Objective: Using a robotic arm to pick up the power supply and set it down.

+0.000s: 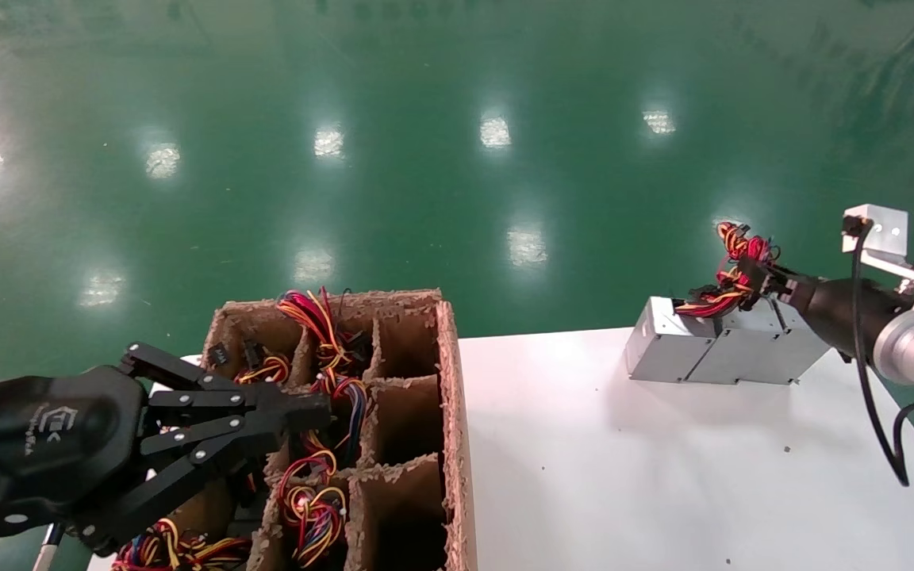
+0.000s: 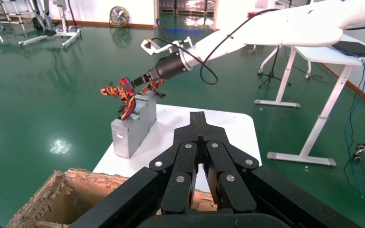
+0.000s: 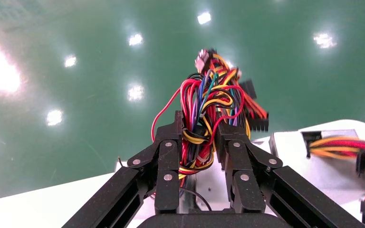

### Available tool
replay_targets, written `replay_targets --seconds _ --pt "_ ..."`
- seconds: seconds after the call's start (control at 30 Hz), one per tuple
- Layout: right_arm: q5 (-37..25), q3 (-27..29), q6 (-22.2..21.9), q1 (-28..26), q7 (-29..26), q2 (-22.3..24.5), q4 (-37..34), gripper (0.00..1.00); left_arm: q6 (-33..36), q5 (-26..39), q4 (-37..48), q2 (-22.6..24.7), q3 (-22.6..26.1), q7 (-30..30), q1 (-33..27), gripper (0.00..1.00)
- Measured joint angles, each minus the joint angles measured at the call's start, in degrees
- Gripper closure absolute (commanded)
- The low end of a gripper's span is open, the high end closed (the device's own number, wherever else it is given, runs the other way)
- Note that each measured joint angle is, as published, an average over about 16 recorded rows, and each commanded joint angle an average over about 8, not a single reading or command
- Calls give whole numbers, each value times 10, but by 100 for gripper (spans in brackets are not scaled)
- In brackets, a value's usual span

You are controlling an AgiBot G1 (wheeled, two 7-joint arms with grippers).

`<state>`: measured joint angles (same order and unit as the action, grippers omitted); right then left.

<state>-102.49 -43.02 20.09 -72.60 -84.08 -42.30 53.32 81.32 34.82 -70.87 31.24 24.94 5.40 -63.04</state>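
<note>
Glossy green floor surrounds a white table [image 1: 584, 476]. At left, the left gripper [image 1: 298, 416] hovers with fingers pressed together over a cardboard divider box [image 1: 449, 412] partly filled with wired units. At the table's far right edge, the right gripper [image 3: 197, 135] clamps the wire bundle [image 3: 209, 104] of the power supply [image 1: 758, 349], a silver-grey metal box resting on the table beside a like box [image 1: 663, 349], red, yellow and black wires knotted above it.
</note>
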Motion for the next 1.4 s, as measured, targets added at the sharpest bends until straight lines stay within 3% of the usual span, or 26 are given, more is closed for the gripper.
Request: replay_targets --seconds 0.23,0.37,1.07,1.4 --pt "-13 -1 6 0 -20 4 4 15 0 0 0 0 0 0 0 100" --pt "-21 0 7 -1 -30 9 8 1 0 0 0 0 0 0 0 100" --pt "-72 8 4 3 -86 30 41 0 0 0 0 0 0 0 0 100" --pt "-86 23 -31 16 -87 60 135 0 0 0 0 0 0 0 0 100"
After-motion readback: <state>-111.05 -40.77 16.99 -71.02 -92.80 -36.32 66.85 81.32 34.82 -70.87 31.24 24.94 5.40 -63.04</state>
